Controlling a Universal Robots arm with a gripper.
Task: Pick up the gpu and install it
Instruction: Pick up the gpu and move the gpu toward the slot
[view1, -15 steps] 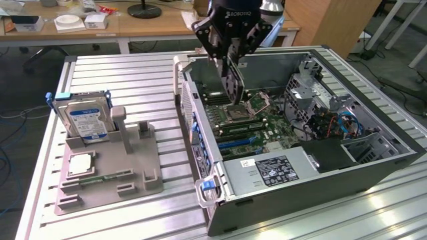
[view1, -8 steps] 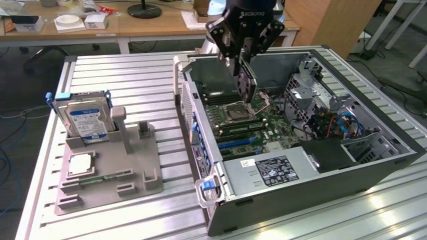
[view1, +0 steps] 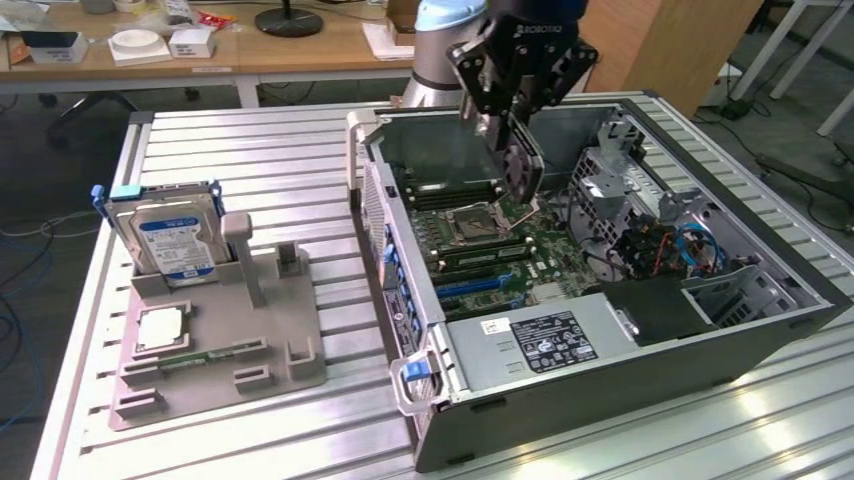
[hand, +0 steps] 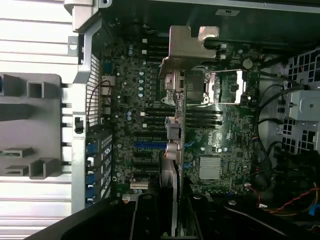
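We judge the step in hand to be carrying the card to its slot. The hand (view1: 513, 128) is closed on the gpu (view1: 522, 170), gripping it near the middle of its length, so the card hangs edge-down over the open computer case (view1: 747, 330), which lies on its side on the counter (view1: 254, 150). The card sits above the middle of the motherboard (view1: 534, 245), close to the processor socket, and as far as we can tell it does not touch the board.

In the wrist view we look along the card's thin edge. Its silver bracket (hand: 187, 47) is at the far end, and the blue slot (hand: 150, 144) lies just beside the line of the card, not under it.

To do this well, we would bring the connector edge parallel to the slot before going lower. The bracket should face the slotted wall of the case on the exterior view's left. The hand holds the card near its middle, so the free ends may swing or sag. We would therefore go slowly and press straight, never at a slant.

The cables (view1: 687, 250) on the exterior view's right are well apart from the card and seem no hindrance. The memory sticks next to the socket are the nearer risk.

On the exterior view's left, the grey holder (view1: 287, 350) carries the hard drive (view1: 167, 240) upright and a small square chip (view1: 160, 328) lying flat.
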